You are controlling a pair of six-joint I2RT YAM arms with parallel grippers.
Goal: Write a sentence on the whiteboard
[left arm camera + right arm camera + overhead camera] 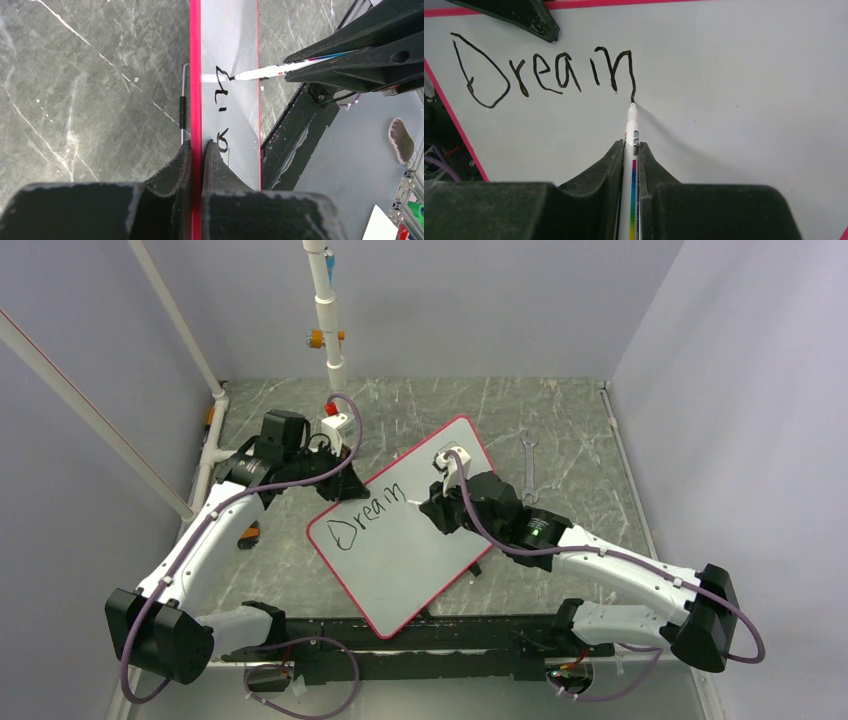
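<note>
The whiteboard [400, 575], white with a thin red rim, lies at an angle in the middle of the table. The sentence [365, 520] is black lettering near its far-left edge; in the right wrist view it [544, 75] reads "Drea" plus an unfinished "m". My left gripper [345, 482] is shut on the board's red rim [196, 75], one finger on each face [200, 150]. My right gripper [437, 508] is shut on a white marker with a rainbow stripe [631, 130]. The marker's tip touches the end of the last stroke. The marker also shows in the left wrist view [265, 73].
A metal wrench [530, 462] lies on the table to the right of the board. A white pipe post [330, 330] stands at the back. A black rail [440, 640] runs along the near edge. Enclosure walls close both sides. A thin wire bracket [183, 100] sits behind the board.
</note>
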